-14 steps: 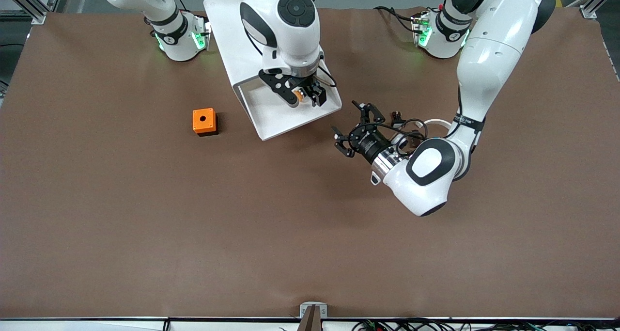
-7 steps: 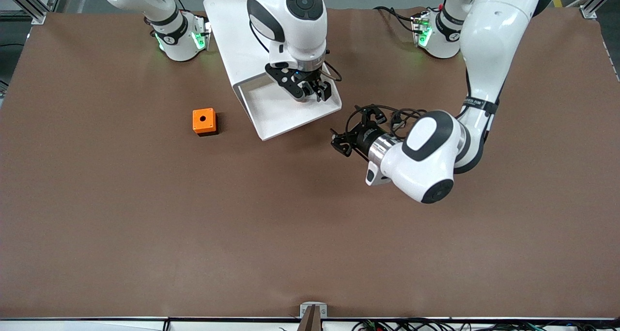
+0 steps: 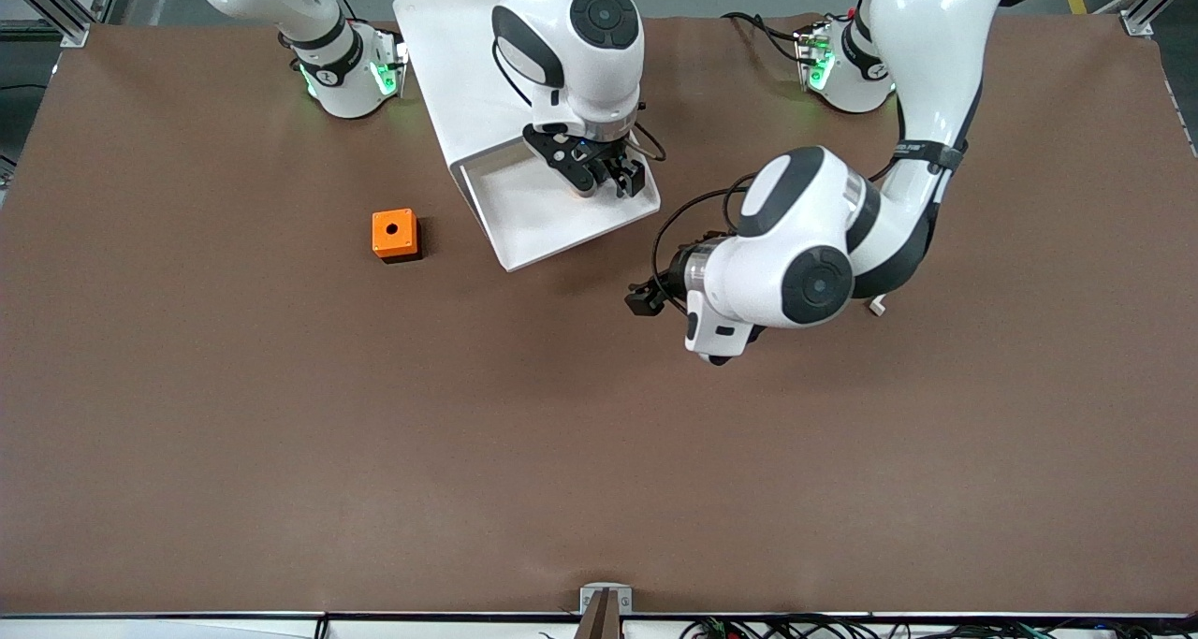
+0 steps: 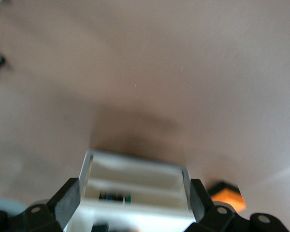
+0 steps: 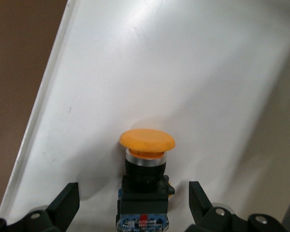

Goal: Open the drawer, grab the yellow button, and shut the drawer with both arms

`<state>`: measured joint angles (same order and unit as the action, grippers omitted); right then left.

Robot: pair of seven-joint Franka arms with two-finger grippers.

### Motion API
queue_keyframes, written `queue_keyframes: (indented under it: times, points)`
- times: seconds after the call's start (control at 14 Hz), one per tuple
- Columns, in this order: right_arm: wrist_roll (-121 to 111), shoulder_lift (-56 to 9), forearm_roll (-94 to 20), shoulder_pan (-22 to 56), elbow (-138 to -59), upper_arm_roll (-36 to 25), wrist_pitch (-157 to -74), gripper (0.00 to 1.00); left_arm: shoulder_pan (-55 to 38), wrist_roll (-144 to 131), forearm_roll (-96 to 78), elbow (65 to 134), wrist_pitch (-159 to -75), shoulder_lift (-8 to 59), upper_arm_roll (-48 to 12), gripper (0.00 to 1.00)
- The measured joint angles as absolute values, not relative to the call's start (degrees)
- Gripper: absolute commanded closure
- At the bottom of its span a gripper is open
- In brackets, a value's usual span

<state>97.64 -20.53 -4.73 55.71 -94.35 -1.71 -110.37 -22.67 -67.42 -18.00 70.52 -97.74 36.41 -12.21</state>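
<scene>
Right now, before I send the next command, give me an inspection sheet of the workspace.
Surface: brown table, bare over most of it.
Drawer: drawer pulled out of the white cabinet.
Button: button with orange cap lying on the drawer floor, between the right gripper's open fingers, not yet gripped.
Clutter: orange box with a round hole, toward the right arm's end of the table.
Right gripper: right gripper over the open drawer.
Left gripper: left gripper high over the table, facing the drawer's front, open.
Cables: black loops at the left wrist.
Surroundings: metal frame posts at the table corners.
</scene>
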Motion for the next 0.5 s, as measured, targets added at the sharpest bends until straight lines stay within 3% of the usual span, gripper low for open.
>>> queue_keyframes:
  times: [0.5]
  points:
    - [97.7,-20.5,-4.7,55.7,-94.3,-2.1,-110.4,0.01,-26.5,-67.6,-7.7,71.1,-101.4,36.4,-12.2,0.00]
